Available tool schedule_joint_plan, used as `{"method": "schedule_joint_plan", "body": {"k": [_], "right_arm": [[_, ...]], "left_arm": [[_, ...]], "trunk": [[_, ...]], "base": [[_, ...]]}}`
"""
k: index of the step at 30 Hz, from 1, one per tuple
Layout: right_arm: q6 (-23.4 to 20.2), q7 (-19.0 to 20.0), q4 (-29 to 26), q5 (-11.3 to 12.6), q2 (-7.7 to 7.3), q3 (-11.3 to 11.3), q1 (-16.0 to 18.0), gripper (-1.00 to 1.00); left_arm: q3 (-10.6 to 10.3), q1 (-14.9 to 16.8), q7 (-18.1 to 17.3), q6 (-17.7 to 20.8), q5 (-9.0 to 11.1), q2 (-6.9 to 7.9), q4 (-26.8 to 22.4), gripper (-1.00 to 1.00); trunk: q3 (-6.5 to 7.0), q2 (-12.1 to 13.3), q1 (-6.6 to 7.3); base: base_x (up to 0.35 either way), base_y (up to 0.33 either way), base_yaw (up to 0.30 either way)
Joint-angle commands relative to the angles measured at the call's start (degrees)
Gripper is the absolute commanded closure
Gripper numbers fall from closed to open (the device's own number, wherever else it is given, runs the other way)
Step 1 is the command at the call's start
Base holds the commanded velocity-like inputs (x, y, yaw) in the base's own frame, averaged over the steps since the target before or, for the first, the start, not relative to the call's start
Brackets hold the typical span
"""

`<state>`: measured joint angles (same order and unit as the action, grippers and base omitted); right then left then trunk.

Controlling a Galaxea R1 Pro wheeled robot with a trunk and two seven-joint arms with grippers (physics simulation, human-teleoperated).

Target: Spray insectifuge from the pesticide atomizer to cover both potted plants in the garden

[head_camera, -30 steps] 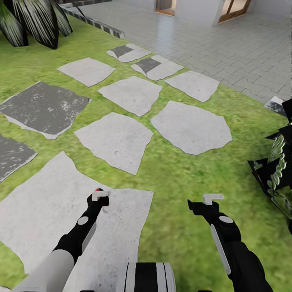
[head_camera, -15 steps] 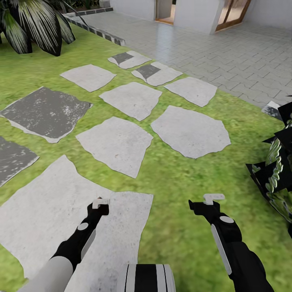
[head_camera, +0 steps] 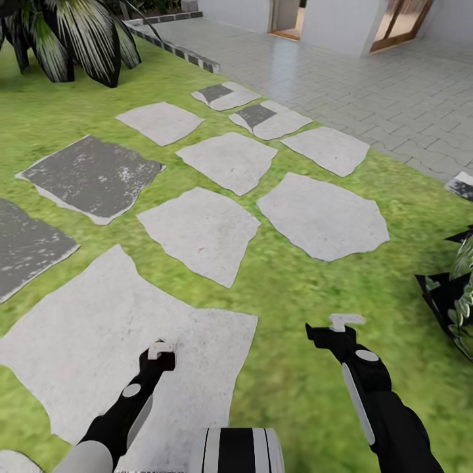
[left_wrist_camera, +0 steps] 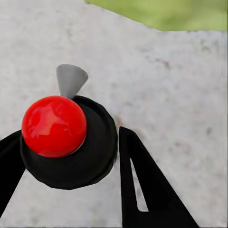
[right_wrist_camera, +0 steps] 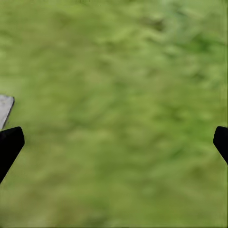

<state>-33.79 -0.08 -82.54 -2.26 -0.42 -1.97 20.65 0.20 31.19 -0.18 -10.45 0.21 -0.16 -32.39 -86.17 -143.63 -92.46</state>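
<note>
Nearest the head camera, the robot's striped trunk point(head_camera: 236, 450), with both black arms reaching forward and down. At left, the left gripper point(head_camera: 161, 348) hangs above a broad pale stone slab point(head_camera: 85, 328). Closes, as the left wrist camera makes plain, on the pesticide atomizer point(left_wrist_camera: 71, 156): a round black top with a glossy red knob and a grey nozzle, pinched between the two dark fingers point(left_wrist_camera: 142, 180) of the left gripper point(left_wrist_camera: 66, 142), the same pale slab point(left_wrist_camera: 166, 85) beneath it. Looks in the head view like little more than a white tip at the wrist's end. The bottle's body below the cap cannot be made out.

At right, the right gripper point(head_camera: 341, 322) hovers over grass point(head_camera: 295, 276). Stands wide apart in the right wrist view, the right gripper point(right_wrist_camera: 114, 137) holding nothing, blurred green lawn point(right_wrist_camera: 118, 95) between its tips and a slab corner point(right_wrist_camera: 4, 107) at one edge.

Farther out in the head view, pale stepping stones point(head_camera: 203, 230) set apart in the lawn, a dark mottled slab point(head_camera: 92, 174) to the left. At the right edge, a glossy-leaved plant point(head_camera: 456, 302), cut off by the frame. Beyond, a striped agave point(head_camera: 72, 33) at far left, a grey paved court point(head_camera: 368, 85) and wood-framed doors point(head_camera: 401, 23).
</note>
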Motion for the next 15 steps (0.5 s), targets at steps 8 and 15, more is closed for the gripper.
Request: {"method": "schedule_joint_plan", "body": {"k": [8,15], "right_arm": [[-0.3,0.0,-0.1,-0.3,0.1,0.0,0.0,-1.0],[-0.3,0.0,-0.1,-0.3,0.18,0.1,0.0,-1.0]], "left_arm": [[0.2,-1.2,0.0,-0.2,0.1,-0.02,0.0,1.0],[0.2,-1.2,0.1,-0.2,0.1,-0.02,0.0,1.0]], "trunk": [[0.18,0.0,0.01],[0.62,0.0,0.01]], "base": [[0.0,0.0,0.252],[0.0,0.0,0.235]]}}
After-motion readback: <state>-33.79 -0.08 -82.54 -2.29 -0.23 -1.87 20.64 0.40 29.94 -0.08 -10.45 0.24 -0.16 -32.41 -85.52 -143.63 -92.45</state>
